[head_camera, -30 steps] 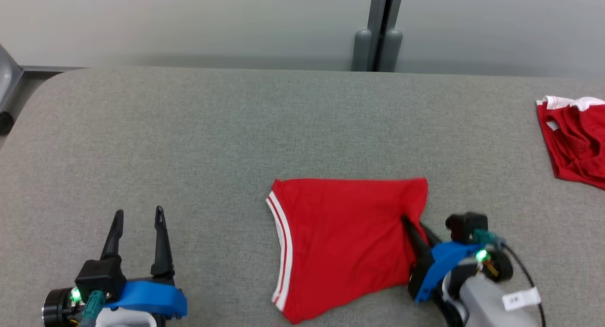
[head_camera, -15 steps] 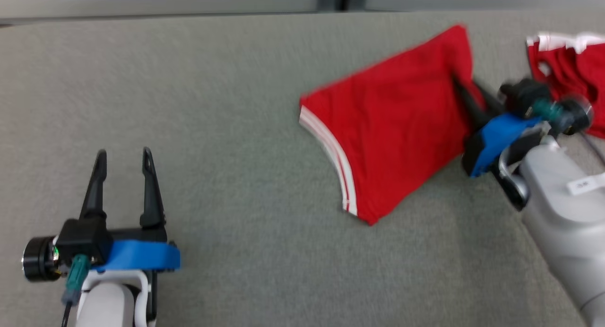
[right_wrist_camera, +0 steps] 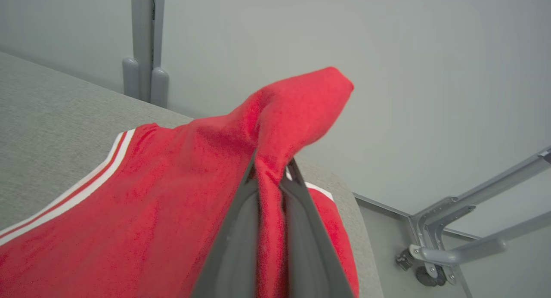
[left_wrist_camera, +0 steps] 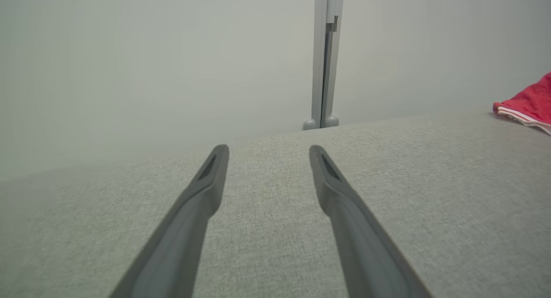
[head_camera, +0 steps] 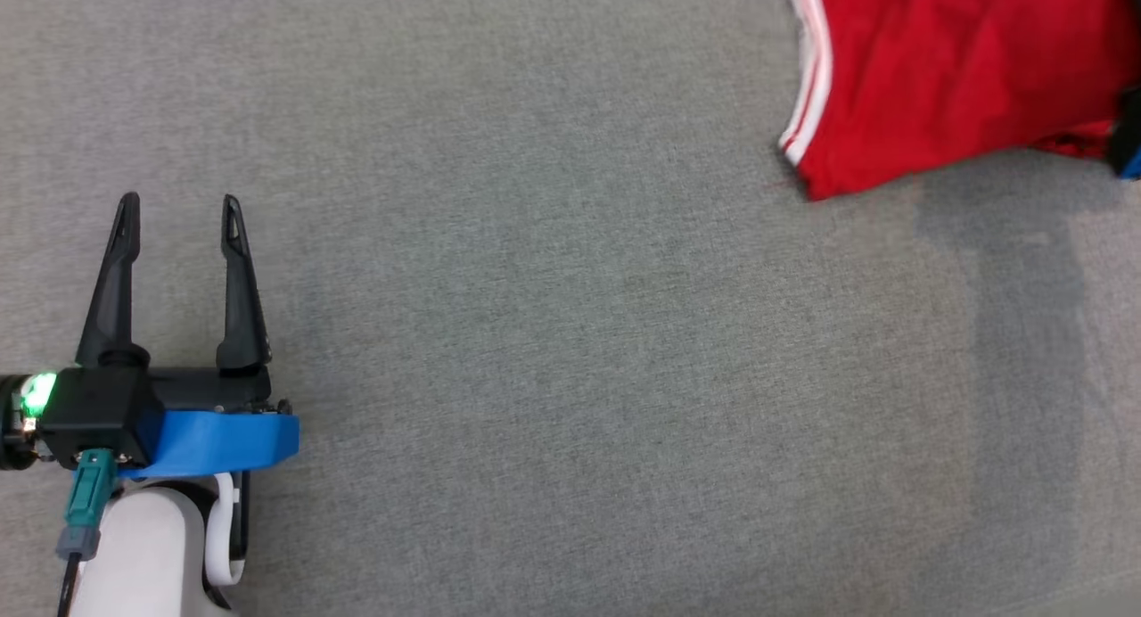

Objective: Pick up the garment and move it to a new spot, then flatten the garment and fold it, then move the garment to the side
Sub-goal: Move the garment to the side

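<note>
Operator: Trouble from here — where would it come from?

Spotter: From your grip. Your right pincer (right_wrist_camera: 271, 162) is pressed together on one bunched ridge of the garment (head_camera: 963, 64), and a loose peak of cloth stands up past the tips. That is a thin bite on soft knit. Drag it fast and I'd expect the cloth to slide out or the fold to open.

Operator: And where is it?

Spotter: Close to the rounded corner (right_wrist_camera: 348, 202) of the bench (head_camera: 570, 376), most of it lying on the surface. Release it any nearer that corner and part may hang off the edge. More red cloth with a white band lies between the pinch and the corner. I can't tell whether it's the same piece, so snagging it is a risk. Your left pincer (head_camera: 180, 200) is spread, holds nothing and sits well away from the corner.

Operator: Materials?

Spotter: The garment is red, matte, slightly fuzzy jersey, with white stripes along a curved hem. The bench cover is grey and finely woven — likely to grip dragged fabric and rumple it.
</note>
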`<state>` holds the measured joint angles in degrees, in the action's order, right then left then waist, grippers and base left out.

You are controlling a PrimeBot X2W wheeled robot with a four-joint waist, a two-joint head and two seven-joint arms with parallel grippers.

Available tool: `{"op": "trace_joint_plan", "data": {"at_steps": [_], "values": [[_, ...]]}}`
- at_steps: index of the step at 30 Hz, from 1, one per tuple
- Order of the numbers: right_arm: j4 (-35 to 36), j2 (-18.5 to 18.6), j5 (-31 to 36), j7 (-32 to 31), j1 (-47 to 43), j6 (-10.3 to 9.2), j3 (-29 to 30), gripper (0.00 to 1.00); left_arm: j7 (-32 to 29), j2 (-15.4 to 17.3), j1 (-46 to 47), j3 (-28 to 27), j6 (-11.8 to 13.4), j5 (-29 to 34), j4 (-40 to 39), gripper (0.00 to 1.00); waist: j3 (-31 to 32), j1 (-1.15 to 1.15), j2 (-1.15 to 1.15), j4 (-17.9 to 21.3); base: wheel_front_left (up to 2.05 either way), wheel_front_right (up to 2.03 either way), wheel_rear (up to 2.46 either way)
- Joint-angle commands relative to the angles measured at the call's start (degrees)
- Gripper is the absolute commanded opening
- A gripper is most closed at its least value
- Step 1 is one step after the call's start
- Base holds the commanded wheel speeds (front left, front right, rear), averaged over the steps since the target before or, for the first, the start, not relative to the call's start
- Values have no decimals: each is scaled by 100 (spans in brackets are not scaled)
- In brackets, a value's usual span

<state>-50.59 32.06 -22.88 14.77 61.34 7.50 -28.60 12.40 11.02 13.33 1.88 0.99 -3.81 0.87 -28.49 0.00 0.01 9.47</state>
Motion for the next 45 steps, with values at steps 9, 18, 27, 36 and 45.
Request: {"op": "trace_joint_plan", "data": {"at_steps": [9,18,27,36,45], "values": [[-514,792,-190,-317,571,-1,-455,0,-346,243,150,48,-13,121,-711,100,-325,0,-1,204,0,0,0],[-1286,667,-93,-190,930,-1,-343,100,-422,273,162,58,49,98,-828,100,-492,0,-1,140,0,0,0],[-1866,481,400,14,1174,-1,-203,100,-210,194,34,39,108,-45,-498,100,-213,0,-1,45,0,0,0],[-423,31,628,43,402,0,400,100,92,19,-290,-41,199,-298,99,100,583,0,-1,-115,0,0,0],[1268,-700,794,43,-1143,0,1008,100,239,-143,-742,-77,228,-479,502,100,1375,0,-1,-425,0,0,0]]}}
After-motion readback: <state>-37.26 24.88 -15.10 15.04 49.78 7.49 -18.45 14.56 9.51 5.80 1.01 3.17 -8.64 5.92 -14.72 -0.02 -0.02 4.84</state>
